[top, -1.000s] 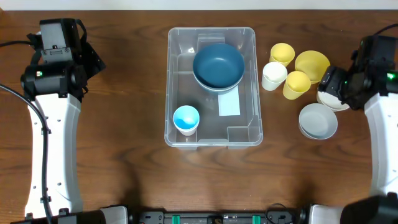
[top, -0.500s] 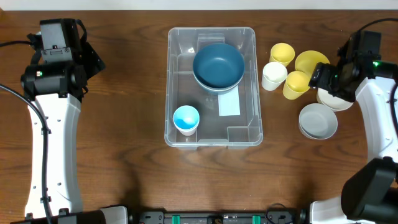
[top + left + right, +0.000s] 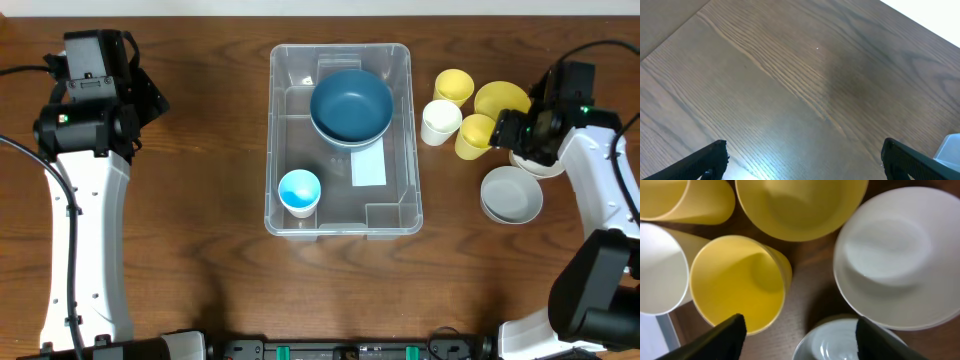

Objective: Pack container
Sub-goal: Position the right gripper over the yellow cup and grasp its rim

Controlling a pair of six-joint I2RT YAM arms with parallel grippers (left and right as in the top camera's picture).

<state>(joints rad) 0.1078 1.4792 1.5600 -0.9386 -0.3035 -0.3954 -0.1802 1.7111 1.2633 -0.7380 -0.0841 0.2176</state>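
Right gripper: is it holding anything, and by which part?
Nothing. The right gripper is open above the yellow cup and the grey bowl, with no thing between its fingers.

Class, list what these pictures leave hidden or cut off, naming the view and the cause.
- White bowl: overhead, mostly under the right arm.
- Grey bowl: right wrist view, cut by the bottom edge.
- Container: left wrist view, only a corner at the right edge.
- Right tool fingers: overhead, hidden beneath its own wrist.
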